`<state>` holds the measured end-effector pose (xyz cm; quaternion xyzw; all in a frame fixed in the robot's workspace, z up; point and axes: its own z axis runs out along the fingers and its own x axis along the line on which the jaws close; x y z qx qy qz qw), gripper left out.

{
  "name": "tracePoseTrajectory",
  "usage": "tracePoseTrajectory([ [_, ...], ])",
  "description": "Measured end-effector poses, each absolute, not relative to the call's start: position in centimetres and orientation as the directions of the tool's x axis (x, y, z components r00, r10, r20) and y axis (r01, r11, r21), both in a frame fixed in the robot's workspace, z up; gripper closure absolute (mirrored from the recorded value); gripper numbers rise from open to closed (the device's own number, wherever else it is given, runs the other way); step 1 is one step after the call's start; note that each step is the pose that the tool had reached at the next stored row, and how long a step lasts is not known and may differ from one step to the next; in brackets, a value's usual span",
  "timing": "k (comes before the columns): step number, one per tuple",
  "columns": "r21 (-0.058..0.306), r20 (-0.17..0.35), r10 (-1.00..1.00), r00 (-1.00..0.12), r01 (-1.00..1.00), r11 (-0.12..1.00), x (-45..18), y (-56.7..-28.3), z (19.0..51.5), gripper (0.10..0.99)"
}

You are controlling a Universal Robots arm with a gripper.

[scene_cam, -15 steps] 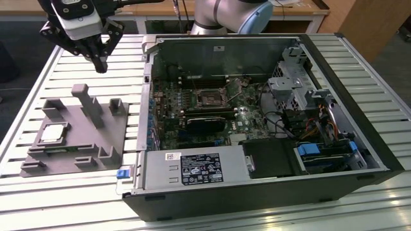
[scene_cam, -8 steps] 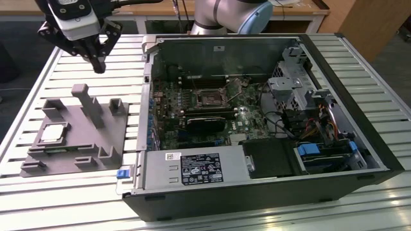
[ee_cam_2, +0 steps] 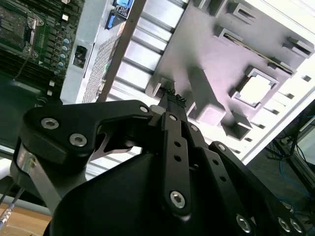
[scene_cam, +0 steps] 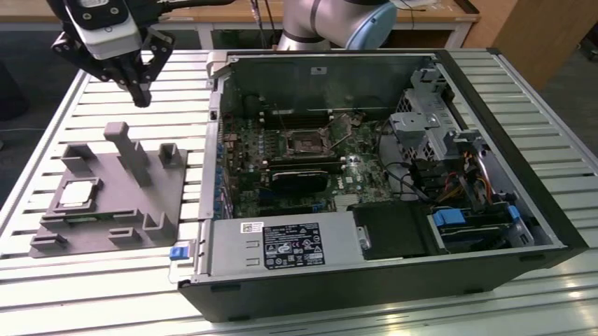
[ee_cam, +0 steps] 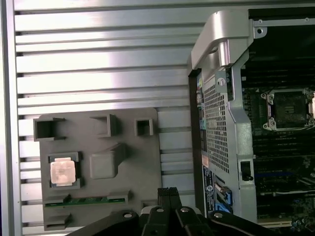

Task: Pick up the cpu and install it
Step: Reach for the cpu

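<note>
One thing first: where is the cpu (scene_cam: 78, 194)?

Flat in its square pocket on the grey tray (scene_cam: 150, 210). The tray sits on the slatted table (scene_cam: 94, 301), at the exterior view's left of the open case (scene_cam: 449, 294). The cpu's silver top faces up and nothing touches it.

And the claw (scene_cam: 142, 98)?

It hangs high over the table, above the tray's edge beside the case. Its fingers are pressed together to a point, with nothing between them. Both wrist views show the tips meeting.

Which way does the chip lie from it?

In the exterior view it lies lower and mostly toward the view's left. The two are well apart. The tray's tall post (scene_cam: 136, 161) stands roughly between them, which I judge is the thing to watch.

Any long axis to line up with?

None, since the cpu is square. In the first wrist view its edges run parallel to the tray's edges.

And the socket (scene_cam: 304, 142)?

It is inside the case, toward the exterior view's right of the claw, and it looks bare. The claw is nearer the tray than the socket.
</note>
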<state>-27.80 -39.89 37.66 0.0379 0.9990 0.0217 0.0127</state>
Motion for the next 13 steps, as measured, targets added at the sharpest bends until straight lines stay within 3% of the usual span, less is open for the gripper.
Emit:
tracePoseTrajectory([
  [13,0.044,-0.024,0.076,-0.997,0.075,0.996,-28.39,-39.89,37.57,0.980],
])
